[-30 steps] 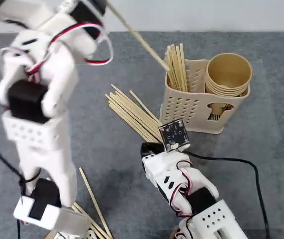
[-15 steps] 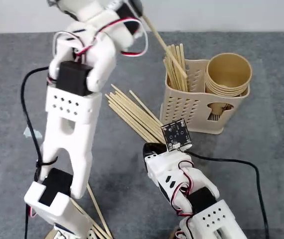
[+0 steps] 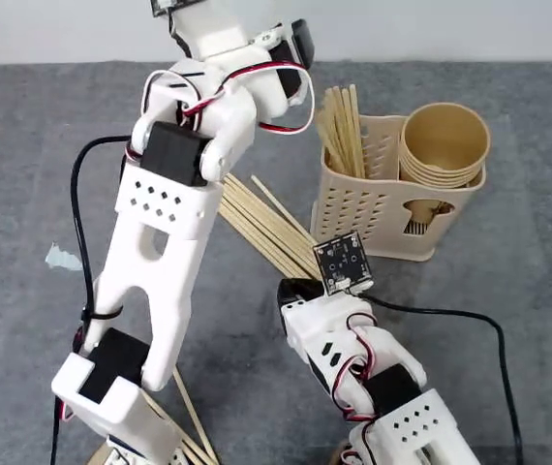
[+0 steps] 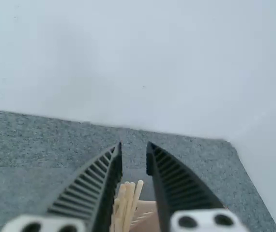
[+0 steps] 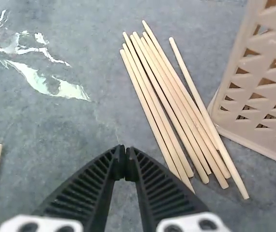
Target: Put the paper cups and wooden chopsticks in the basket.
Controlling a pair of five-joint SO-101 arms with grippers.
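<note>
Basket [image 3: 392,218] at 2 o'clock holds cups [image 3: 444,145] and chopsticks [image 3: 339,131]; loose chopsticks [image 3: 261,228] at centre not yet in; left gripper [image 4: 133,146] fingers apart, right gripper [image 5: 125,151] fingers together.

there was one basket [image 3: 392,223], holding one stack of paper cups [image 3: 444,145] with about four rims showing. roughly seven standing chopsticks [image 3: 339,126] filled its left compartment. about eight loose chopsticks [image 5: 176,130] lay left of it, and at least three stray chopsticks [image 3: 187,407] lay near left.

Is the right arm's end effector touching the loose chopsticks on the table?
Apart. The right wrist view shows bare mat between the right end effector and the loose chopsticks.
</note>
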